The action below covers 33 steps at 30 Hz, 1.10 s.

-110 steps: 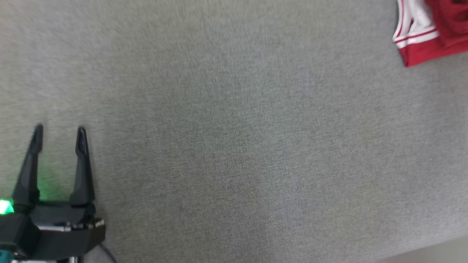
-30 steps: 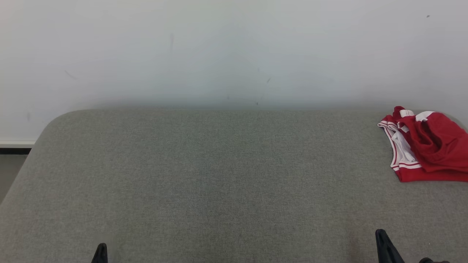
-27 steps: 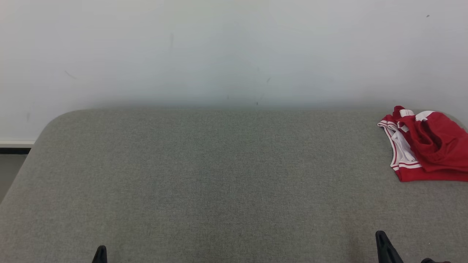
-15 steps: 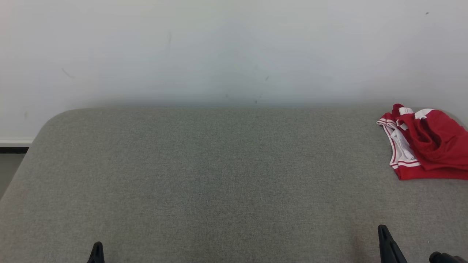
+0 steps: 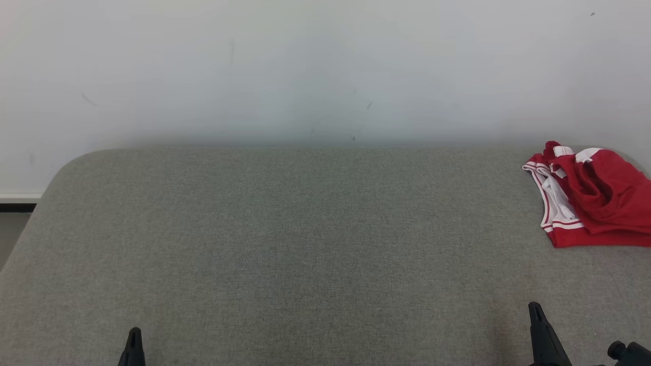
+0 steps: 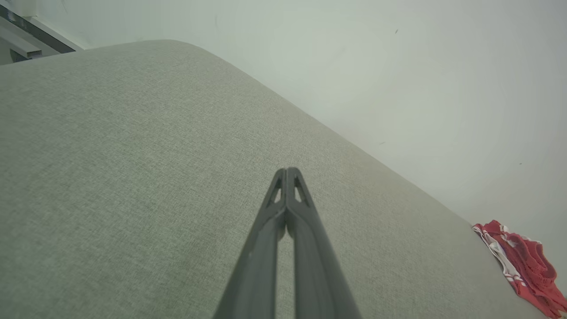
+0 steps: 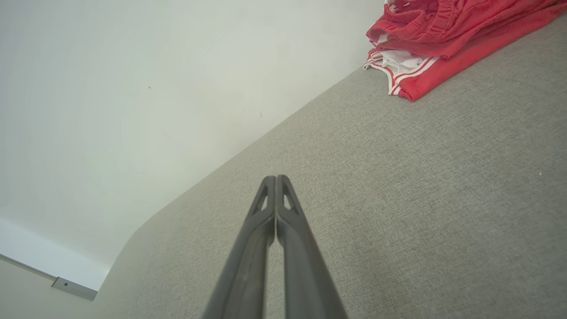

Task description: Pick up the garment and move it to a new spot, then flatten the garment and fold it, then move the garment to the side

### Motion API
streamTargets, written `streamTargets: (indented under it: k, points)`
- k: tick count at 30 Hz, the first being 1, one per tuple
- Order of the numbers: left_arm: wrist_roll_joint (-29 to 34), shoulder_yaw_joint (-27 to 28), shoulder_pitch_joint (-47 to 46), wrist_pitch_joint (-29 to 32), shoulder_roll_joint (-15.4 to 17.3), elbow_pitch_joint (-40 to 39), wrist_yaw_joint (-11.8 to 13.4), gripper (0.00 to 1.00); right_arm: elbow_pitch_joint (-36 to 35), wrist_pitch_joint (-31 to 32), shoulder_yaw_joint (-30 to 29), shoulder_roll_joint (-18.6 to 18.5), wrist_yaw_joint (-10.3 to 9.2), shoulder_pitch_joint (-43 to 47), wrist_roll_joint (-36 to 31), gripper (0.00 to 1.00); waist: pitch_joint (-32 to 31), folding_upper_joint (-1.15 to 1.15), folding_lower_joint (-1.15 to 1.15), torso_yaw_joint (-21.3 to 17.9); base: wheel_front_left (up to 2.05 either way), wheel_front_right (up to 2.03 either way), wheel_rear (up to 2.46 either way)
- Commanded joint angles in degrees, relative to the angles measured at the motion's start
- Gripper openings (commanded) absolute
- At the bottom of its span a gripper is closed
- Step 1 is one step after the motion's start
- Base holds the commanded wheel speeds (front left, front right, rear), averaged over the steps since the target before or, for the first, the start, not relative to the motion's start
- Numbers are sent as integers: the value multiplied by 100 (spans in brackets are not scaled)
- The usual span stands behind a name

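The garment (image 5: 592, 195) is red with white trim and lies bunched and folded at the far right of the grey padded table (image 5: 305, 244), by its back corner. It also shows in the left wrist view, garment (image 6: 522, 266), and in the right wrist view, garment (image 7: 438, 40). My left gripper (image 5: 134, 338) pokes up at the bottom left, far from the garment. Its fingertips meet, shut on nothing (image 6: 287, 170). My right gripper (image 5: 534, 310) rises at the bottom right, well in front of the garment, also shut and holding nothing (image 7: 275, 178).
A pale wall (image 5: 325, 71) stands right behind the table's back edge. The table's rounded back left corner (image 5: 76, 157) gives way to a strip of floor and a dark skirting (image 5: 15, 206) at the left.
The head camera rose from a close look at the table to a wide view. Over the last second both grippers closed, and the whole picture shifted slightly.
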Motion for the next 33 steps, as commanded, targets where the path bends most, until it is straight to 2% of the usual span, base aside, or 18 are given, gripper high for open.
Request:
streamTargets:
  k: [1,33]
  points:
    - [-214,35,-161,36,9,-46,-6,0,-42,27,-33,-39,-3,-155,208,0,4,0,0,-3,0,0,0]
    - [-2593,120,-589,610,-90,123,-61,0,313,398,-161,-37,-6,-674,2484,0,110,0,0,-76,0,0,0]
